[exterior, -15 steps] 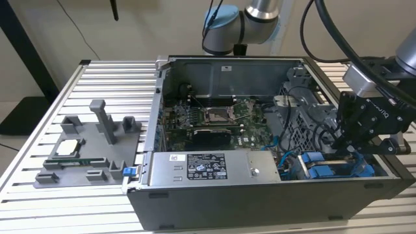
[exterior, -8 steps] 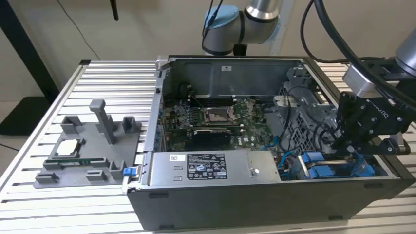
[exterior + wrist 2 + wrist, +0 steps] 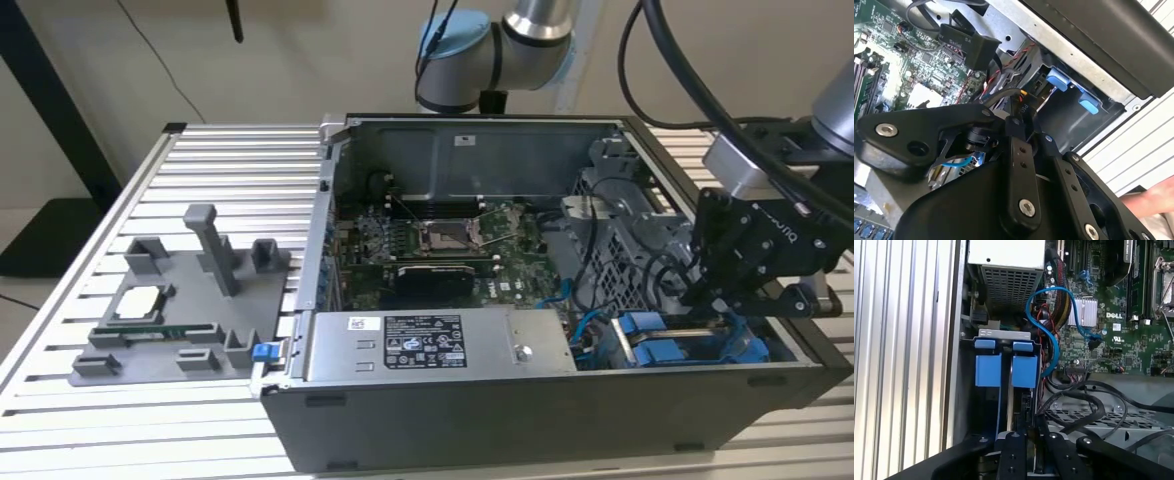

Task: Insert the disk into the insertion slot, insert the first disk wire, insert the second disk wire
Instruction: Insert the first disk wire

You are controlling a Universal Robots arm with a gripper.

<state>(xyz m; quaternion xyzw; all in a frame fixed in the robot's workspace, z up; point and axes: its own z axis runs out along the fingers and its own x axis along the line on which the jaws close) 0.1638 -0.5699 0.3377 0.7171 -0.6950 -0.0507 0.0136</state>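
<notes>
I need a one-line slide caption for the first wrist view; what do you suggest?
The pincer close to the insertion slot with its blue tabs, a blue cable looping toward the motherboard.

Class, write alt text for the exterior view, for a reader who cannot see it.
A robot arm's black gripper reaches down into an open computer case, by the blue-trimmed drive bay at the exterior view's right. A grey power supply lies along the near wall, with the motherboard behind it.

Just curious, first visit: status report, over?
Black gripper low over grey sheet-metal drive bay with blue trim. Thin blue cable loops beside bay. Black cables close by gripper.
</notes>
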